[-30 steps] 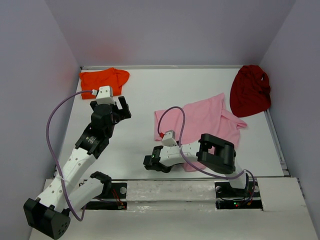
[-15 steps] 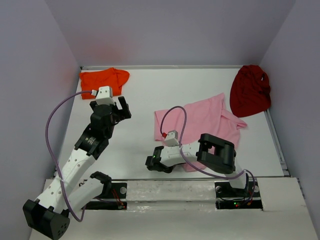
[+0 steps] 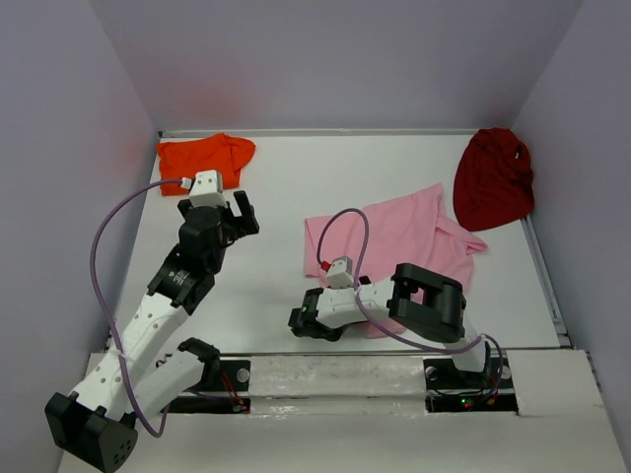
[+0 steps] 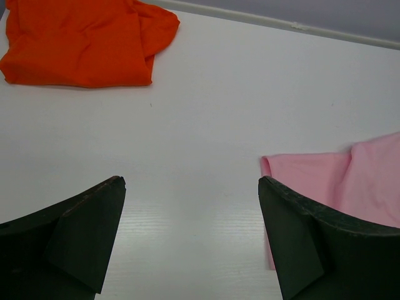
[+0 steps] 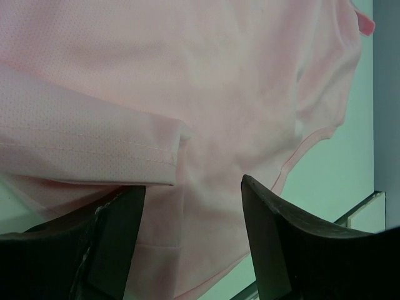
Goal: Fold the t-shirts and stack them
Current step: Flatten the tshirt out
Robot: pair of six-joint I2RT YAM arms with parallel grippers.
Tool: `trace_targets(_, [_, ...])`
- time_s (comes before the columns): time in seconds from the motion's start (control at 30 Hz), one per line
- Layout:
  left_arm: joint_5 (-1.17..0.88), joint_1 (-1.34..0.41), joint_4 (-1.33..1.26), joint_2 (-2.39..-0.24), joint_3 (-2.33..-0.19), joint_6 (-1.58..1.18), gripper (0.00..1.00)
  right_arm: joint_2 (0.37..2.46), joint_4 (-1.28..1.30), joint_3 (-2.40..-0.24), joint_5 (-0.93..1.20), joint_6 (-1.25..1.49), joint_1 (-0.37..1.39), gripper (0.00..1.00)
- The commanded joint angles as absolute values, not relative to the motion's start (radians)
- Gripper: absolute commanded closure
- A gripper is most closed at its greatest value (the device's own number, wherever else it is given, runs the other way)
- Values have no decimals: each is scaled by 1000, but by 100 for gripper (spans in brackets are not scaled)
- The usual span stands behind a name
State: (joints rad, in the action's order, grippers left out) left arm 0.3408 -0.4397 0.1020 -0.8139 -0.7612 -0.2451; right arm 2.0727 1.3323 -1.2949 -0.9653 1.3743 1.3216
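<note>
The light pink t-shirt (image 3: 404,236) lies spread and rumpled at the table's middle right. It fills the right wrist view (image 5: 206,94), where a folded hem lies just above the left finger. My right gripper (image 3: 302,321) (image 5: 194,212) is low at its near left corner, open, with pink cloth lying between its fingers but not pinched. The bright orange t-shirt (image 3: 202,158) (image 4: 81,44) lies bunched at the far left. The dark red t-shirt (image 3: 493,177) is crumpled at the far right against the wall. My left gripper (image 3: 243,211) (image 4: 190,187) hovers open over bare table between the orange and pink (image 4: 350,181) t-shirts.
Pale purple-grey walls enclose the table on the left, back and right. The right arm's purple cable (image 3: 350,241) arches over the pink cloth. A raised white strip (image 3: 335,374) runs along the near edge by the arm bases.
My right wrist has shifted slightly right and nearer at the pink t-shirt's corner, and its jaws now stand open. The left arm has not moved.
</note>
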Motion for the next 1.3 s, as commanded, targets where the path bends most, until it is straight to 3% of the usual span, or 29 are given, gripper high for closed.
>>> trace_targets(0.0, [351, -448, 71, -795, -756, -241, 3, 2072, 1301, -1318, -1000, 1437, 1318, 30])
trace_targets(0.3, [351, -451, 71, -795, -755, -241, 3, 2148, 1276, -1345, -997, 1442, 1318, 33])
trace_targets(0.5, [353, -456, 71, -793, -755, -239, 3, 2145, 1243, -1321, -996, 1428, 1318, 48])
trace_targets(0.77, [353, -456, 71, -790, -755, -239, 3, 2125, 1143, -1266, -977, 1379, 1318, 59])
trace_targets(1.03, [354, -460, 69, -785, -753, -239, 3, 2117, 1088, -1232, -966, 1355, 1318, 60])
trace_targets(1.27, [356, -462, 71, -782, -753, -239, 3, 2109, 1043, -1209, -960, 1327, 1308, 74])
